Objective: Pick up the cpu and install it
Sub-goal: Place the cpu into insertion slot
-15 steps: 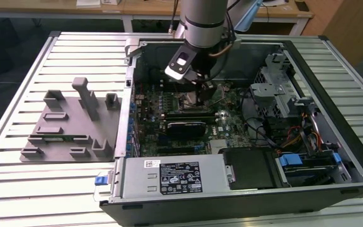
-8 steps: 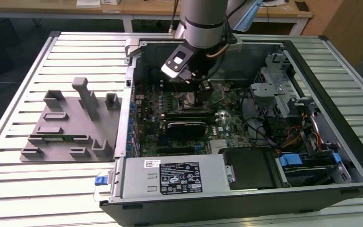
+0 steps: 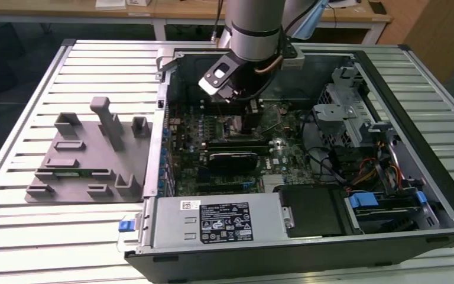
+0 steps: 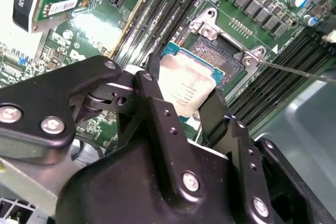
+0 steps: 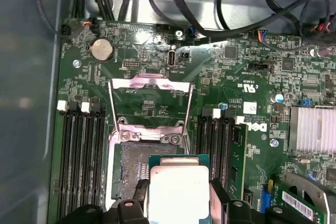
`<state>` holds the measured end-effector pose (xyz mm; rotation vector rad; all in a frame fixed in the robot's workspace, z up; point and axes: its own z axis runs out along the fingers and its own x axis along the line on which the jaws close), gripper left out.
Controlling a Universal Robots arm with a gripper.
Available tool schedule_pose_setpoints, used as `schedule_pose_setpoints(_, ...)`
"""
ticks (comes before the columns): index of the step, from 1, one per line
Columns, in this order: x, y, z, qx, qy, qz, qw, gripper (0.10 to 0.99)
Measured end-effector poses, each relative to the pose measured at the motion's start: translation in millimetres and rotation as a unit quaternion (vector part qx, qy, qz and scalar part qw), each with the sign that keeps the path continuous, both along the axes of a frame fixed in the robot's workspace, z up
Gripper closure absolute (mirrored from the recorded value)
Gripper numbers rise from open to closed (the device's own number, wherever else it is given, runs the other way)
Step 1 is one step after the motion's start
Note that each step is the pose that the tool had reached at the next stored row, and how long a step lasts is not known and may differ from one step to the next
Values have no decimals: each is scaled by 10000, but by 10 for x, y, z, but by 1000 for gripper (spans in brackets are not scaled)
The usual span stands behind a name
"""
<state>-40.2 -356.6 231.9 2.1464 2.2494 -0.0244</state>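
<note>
The cpu (image 4: 187, 88) is a flat square chip with a silvery top and green edge, and it sits between the two black fingers (image 4: 153, 94) of my gripper (image 4: 184, 103), which is shut on it. It hangs just above the open socket (image 4: 223, 59) on the green motherboard, partly overlapping it. In the first wrist view the cpu (image 5: 177, 191) lies over the near part of the socket (image 5: 131, 163), whose metal load plate (image 5: 149, 103) is swung open. In the exterior view my gripper (image 3: 250, 118) reaches down into the open computer case (image 3: 416, 171) over the board.
Memory slots (image 5: 81, 150) flank the socket on both sides. An expansion card (image 3: 231, 155), a power supply (image 3: 211, 222) and a drive cage (image 3: 353, 118) with cables crowd the case. A grey plastic holder tray (image 3: 85, 157) stands on the slatted table at the exterior view's left.
</note>
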Motion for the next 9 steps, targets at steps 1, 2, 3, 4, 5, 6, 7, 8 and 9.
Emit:
schedule_pose_setpoints(1,2,7,-2,-7,0,-26,10000,545)
schedule_pose_setpoints(2,5,15,-4,-14,0,-48,10000,545)
schedule_pose_setpoints(3,9,26,-5,-22,0,-68,10000,545)
schedule_pose_setpoints(4,11,41,-6,-26,0,-81,10000,545)
schedule_pose_setpoints(5,12,60,-7,-30,0,-89,10000,545)
schedule_pose_setpoints(6,12,82,-9,-34,0,-93,10000,545)
schedule_pose_setpoints(7,12,101,-11,-37,0,-96,9999,545)
schedule_pose_setpoints(8,13,116,-16,-38,0,-97,9999,545)
schedule_pose_setpoints(9,13,124,-24,-38,-1,-98,9999,545)
